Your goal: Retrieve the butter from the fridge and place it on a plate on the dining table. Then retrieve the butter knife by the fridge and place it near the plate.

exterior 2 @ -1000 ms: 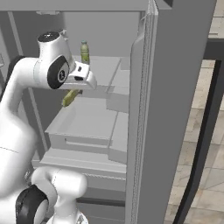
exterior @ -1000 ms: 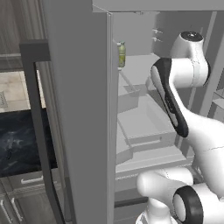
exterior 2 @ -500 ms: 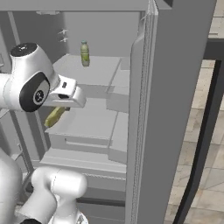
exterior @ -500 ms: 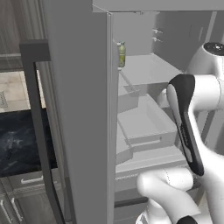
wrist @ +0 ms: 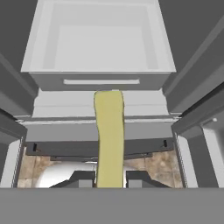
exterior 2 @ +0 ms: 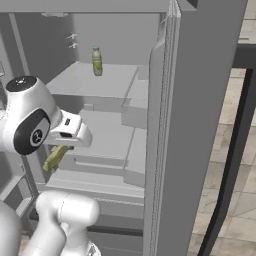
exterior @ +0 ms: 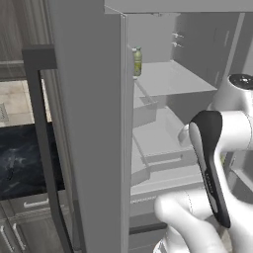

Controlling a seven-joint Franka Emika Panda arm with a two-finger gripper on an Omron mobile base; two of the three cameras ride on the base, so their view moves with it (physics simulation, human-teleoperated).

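Hand view shows our two-finger gripper clamped on the small elongated olive-yellow butter bar, which juts straight out from between the dark fingertips over the front edge of the tall grey fridge and its pale drawer. From the right base view, the butter hangs tilted below the hand, in front of the lower shelves, while an upright pale green bottle stands near the back edge of the upper shelf. The bar seems gripped at one end only, though the contact is partly hidden. We judge the carry to the table comes next: we should clear the open door first, swing slowly, and keep the long bar from levering loose.
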